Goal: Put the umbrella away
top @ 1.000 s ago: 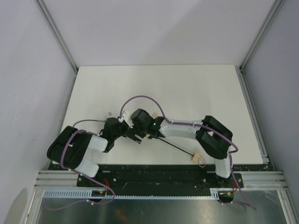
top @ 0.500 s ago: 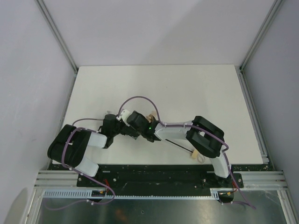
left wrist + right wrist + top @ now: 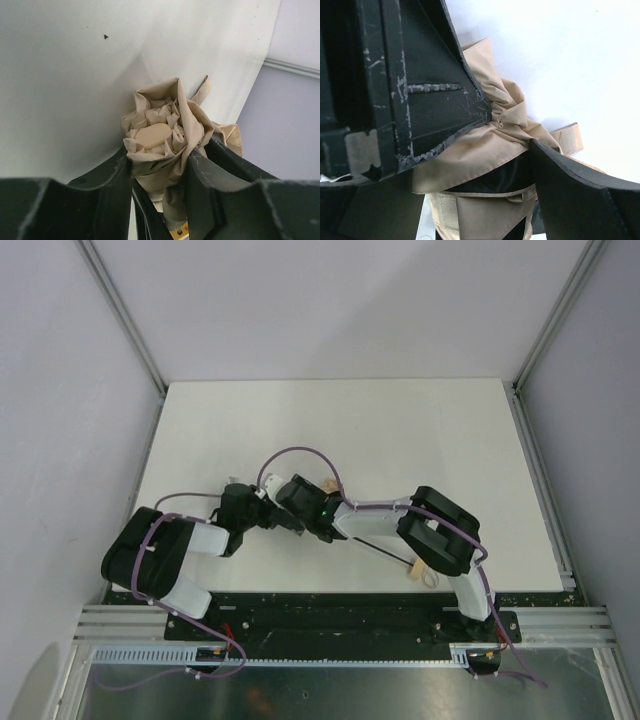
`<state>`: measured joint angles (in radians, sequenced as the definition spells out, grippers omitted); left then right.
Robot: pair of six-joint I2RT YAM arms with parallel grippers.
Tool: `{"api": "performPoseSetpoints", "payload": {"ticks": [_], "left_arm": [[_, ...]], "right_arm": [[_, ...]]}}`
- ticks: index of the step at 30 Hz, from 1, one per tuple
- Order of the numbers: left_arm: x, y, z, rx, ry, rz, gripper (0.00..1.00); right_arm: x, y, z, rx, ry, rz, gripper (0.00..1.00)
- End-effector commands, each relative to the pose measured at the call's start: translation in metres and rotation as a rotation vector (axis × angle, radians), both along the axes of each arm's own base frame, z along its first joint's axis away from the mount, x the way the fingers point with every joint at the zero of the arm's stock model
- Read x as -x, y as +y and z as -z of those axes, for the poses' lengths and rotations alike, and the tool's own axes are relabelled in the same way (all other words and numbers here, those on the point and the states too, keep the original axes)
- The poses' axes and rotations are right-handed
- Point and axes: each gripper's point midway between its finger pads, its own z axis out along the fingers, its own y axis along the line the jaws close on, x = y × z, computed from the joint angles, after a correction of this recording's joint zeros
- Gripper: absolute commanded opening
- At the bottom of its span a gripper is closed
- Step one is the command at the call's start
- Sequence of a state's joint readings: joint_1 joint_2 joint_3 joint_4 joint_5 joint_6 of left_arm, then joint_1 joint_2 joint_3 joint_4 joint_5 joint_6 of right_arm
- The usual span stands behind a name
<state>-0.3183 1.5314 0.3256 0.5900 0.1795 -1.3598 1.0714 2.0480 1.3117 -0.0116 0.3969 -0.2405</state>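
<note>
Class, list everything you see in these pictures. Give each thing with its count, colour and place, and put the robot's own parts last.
umbrella: one, beige, bunched up, near the middle of the table
shaft: one, thin, black, running toward the near right edge
handle: one, tan, at the shaft's near end
table: one, white, under everything
walls: grey, around the table
cables: purple, along both arms
left gripper: black, fingers clamped on the umbrella
right gripper: black, fingers either side of the umbrella, grip unclear

Umbrella (image 3: 160, 135) mostly hidden from above, handle (image 3: 419, 572) tiny
</note>
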Motion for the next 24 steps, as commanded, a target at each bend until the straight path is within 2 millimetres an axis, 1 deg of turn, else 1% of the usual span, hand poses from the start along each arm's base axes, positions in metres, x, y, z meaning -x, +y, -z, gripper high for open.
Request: {"api": "performPoseSetpoints", "payload": {"ticks": [1, 2, 4, 5, 7, 10, 12, 13, 14, 16, 17, 18, 19, 20, 21, 24], "left_arm": [[0.077, 0.029, 0.079, -0.209, 0.330, 0.061, 0.00], [0.076, 0.029, 0.079, -0.208, 0.330, 0.062, 0.00], [0.076, 0.028, 0.079, -0.203, 0.331, 0.063, 0.00], [0.076, 0.027, 0.078, -0.201, 0.327, 0.065, 0.00], [0.074, 0.026, 0.075, -0.198, 0.315, 0.071, 0.00], [0.068, 0.024, 0.067, -0.195, 0.280, 0.081, 0.00], [0.063, 0.021, 0.059, -0.193, 0.247, 0.095, 0.00], [0.059, 0.019, 0.054, -0.192, 0.225, 0.107, 0.06], [0.055, 0.017, 0.049, -0.190, 0.205, 0.119, 0.14], [0.050, 0.015, 0.040, -0.189, 0.176, 0.127, 0.40], [0.049, 0.015, 0.035, -0.189, 0.163, 0.127, 0.56], [0.047, 0.014, 0.031, -0.186, 0.148, 0.130, 0.70], [0.047, 0.014, 0.027, -0.186, 0.136, 0.135, 0.80], [0.046, 0.013, 0.023, -0.184, 0.124, 0.137, 0.86], [0.046, 0.013, 0.021, -0.177, 0.121, 0.135, 0.89], [0.046, 0.010, 0.020, -0.162, 0.129, 0.133, 0.94]], "right_arm": [[-0.016, -0.052, 0.034, 0.178, 0.058, 0.027, 0.77], [-0.014, -0.051, 0.039, 0.181, 0.075, 0.005, 0.72], [-0.007, -0.044, 0.049, 0.158, 0.133, -0.047, 0.56], [-0.002, -0.040, 0.055, 0.138, 0.180, -0.064, 0.46], [0.010, -0.035, 0.065, 0.090, 0.308, -0.091, 0.32], [0.034, -0.037, 0.083, 0.026, 0.527, -0.117, 0.18], [0.050, -0.039, 0.091, 0.003, 0.651, -0.128, 0.07], [0.057, -0.039, 0.092, -0.013, 0.712, -0.127, 0.04], [0.063, -0.039, 0.092, -0.038, 0.773, -0.126, 0.02], [0.072, -0.038, 0.089, -0.095, 0.876, -0.119, 0.00], [0.074, -0.038, 0.087, -0.124, 0.919, -0.110, 0.00], [0.077, -0.038, 0.086, -0.155, 0.965, -0.105, 0.00], [0.078, -0.037, 0.083, -0.187, 1.005, -0.103, 0.00], [0.078, -0.036, 0.081, -0.216, 1.037, -0.103, 0.00], [0.080, -0.034, 0.077, -0.258, 1.083, -0.106, 0.00], [0.079, -0.030, 0.065, -0.392, 1.220, -0.103, 0.00]]}}
